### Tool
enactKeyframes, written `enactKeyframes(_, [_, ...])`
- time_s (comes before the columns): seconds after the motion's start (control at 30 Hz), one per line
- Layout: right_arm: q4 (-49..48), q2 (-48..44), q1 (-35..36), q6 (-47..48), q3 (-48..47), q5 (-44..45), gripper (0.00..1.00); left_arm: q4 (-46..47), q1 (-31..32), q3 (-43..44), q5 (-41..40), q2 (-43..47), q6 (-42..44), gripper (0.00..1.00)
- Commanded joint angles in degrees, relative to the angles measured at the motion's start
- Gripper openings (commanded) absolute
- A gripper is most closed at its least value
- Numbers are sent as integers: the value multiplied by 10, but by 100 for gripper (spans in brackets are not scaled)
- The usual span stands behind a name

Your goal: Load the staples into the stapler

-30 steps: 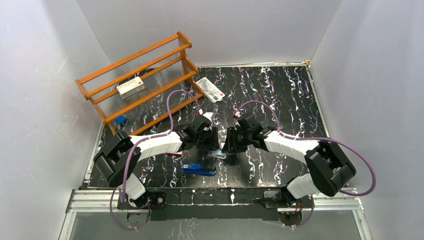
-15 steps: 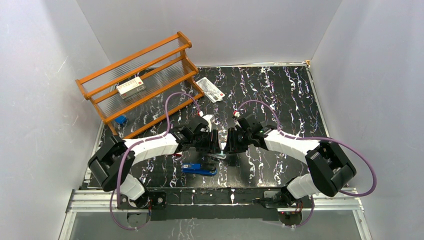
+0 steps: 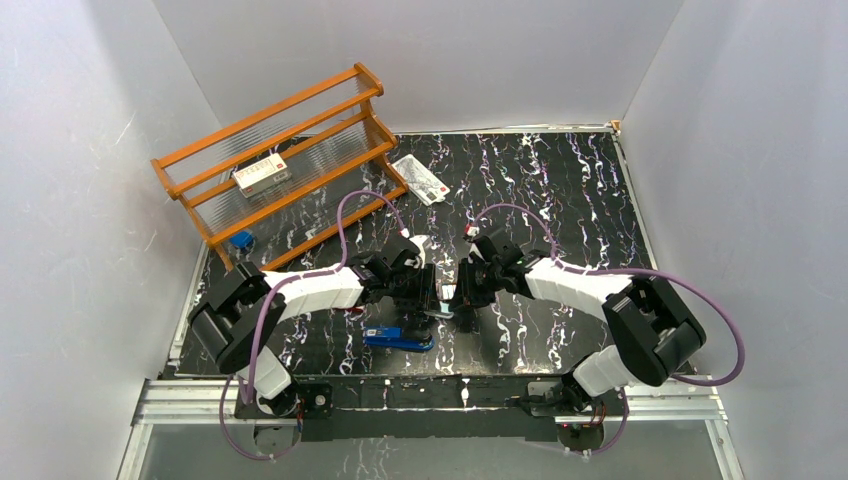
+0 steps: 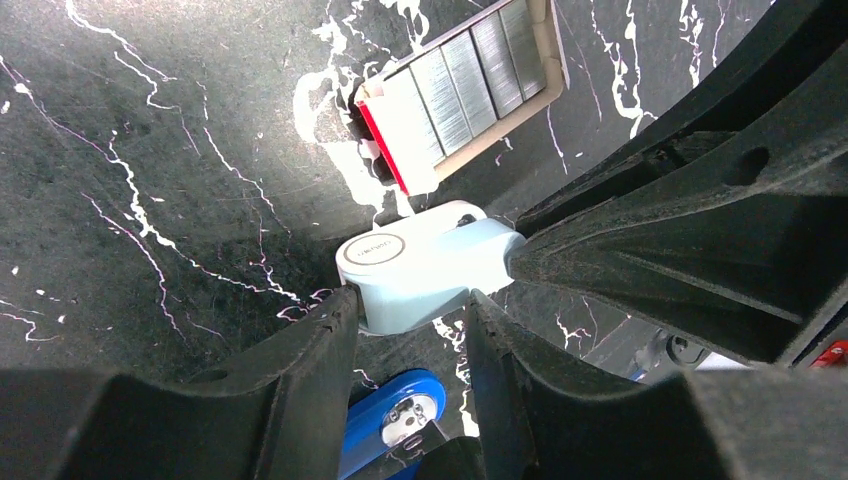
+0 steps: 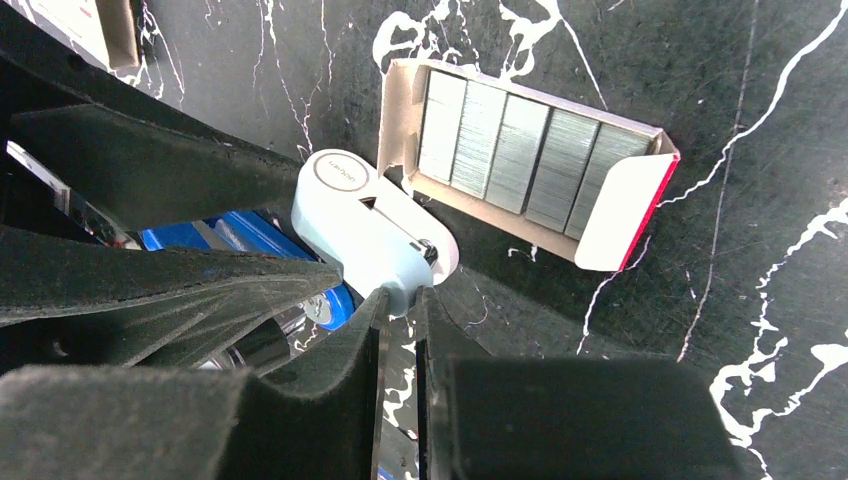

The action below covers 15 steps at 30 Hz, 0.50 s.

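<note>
The blue stapler (image 3: 398, 338) lies flat near the front edge, just below both grippers, and shows in the left wrist view (image 4: 390, 420) and right wrist view (image 5: 245, 235). The staples (image 5: 525, 150) lie as several silvery strips in their pale tray, half out of the red-and-white sleeve (image 4: 470, 85). A small pale blue device (image 4: 420, 270) is held between the two grippers just above the table (image 5: 370, 235). My left gripper (image 4: 408, 315) grips its round end. My right gripper (image 5: 400, 305) is shut on its narrow end.
An orange wooden rack (image 3: 280, 160) stands at the back left with a larger red-and-white box (image 3: 262, 175) on it. A flat white printed packet (image 3: 420, 178) lies beside it. A small blue object (image 3: 240, 239) sits under the rack. A small red piece (image 3: 350, 310) lies beside the left arm.
My left gripper has closed a little beside the right gripper and now clasps the pale blue device. The right gripper and the blue stapler have barely moved.
</note>
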<state>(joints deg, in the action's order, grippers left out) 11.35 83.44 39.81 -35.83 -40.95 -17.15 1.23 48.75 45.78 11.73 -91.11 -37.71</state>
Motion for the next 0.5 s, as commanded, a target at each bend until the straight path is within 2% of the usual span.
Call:
enactKeyframes(0.0, [0,39,8,6,25,20,18,-9,0,-4,-32,-11,0,40])
enactKeyframes(0.17, [29,22,9,38,-1,52,17,-9,-1,-6,-34,-12,3,40])
enactKeyframes(0.3, [51,-17,9,62,-48,65,25,-35,-1,4,-57,21,4,41])
enactKeyframes(0.47, [75,-55,7,83,-109,92,31,-72,-4,41,-107,66,9,48])
